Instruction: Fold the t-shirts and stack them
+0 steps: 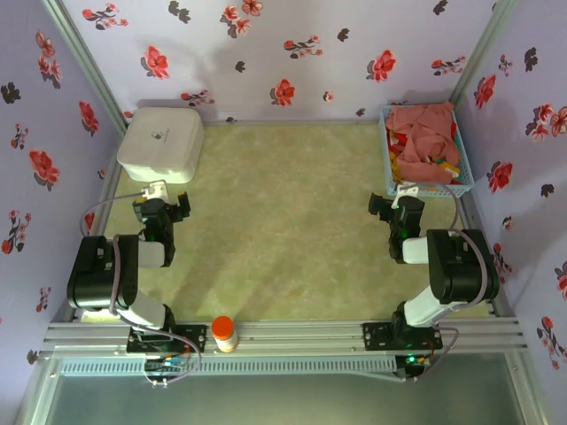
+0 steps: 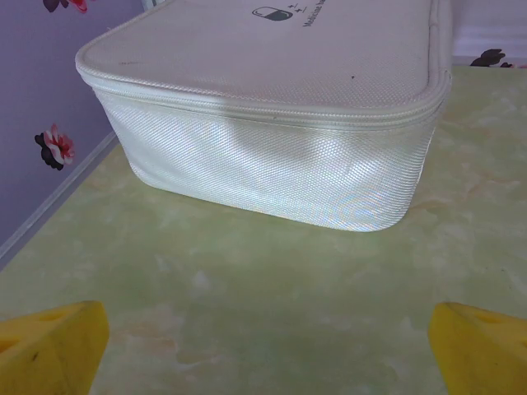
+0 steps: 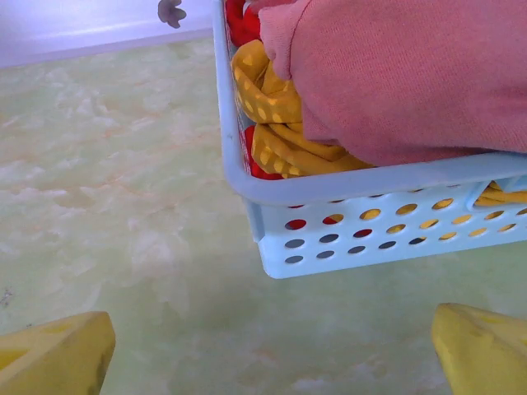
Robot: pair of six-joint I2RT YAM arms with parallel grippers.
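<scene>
- Top external view: the left gripper (image 1: 162, 202) is hovering over the green table (image 1: 283, 221) at the left, pointing to the far side, with its jaws spread wide and holding nothing. It is sitting just on the near side of the white zipped case (image 1: 161, 143) in the far-left corner. The right gripper (image 1: 395, 205) is mirroring it on the right, jaws equally wide and empty, just near of the light-blue basket (image 1: 387, 155) in the far-right corner. The t-shirts are lying heaped in that basket, with a salmon-pink t-shirt (image 1: 423, 124) on top. An orange-capped bottle (image 1: 223, 331) is standing on the near rail between the arm bases.
- Left wrist view: the yellow fingers (image 2: 53, 346) are standing far apart at the bottom corners, gripping nothing and touching nothing. The white zipped case (image 2: 272, 140) is sitting on the table (image 2: 288, 280) beyond them, apart from the fingertips.
- Right wrist view: the yellow fingers (image 3: 58, 354) are likewise spread wide and empty. The basket (image 3: 370, 226) is sitting close ahead, not touching them. The salmon-pink t-shirt (image 3: 412, 74) is bulging over its rim, with an orange-yellow t-shirt (image 3: 272, 107) and a red t-shirt (image 3: 237, 18) bunched beneath and beside it.
</scene>
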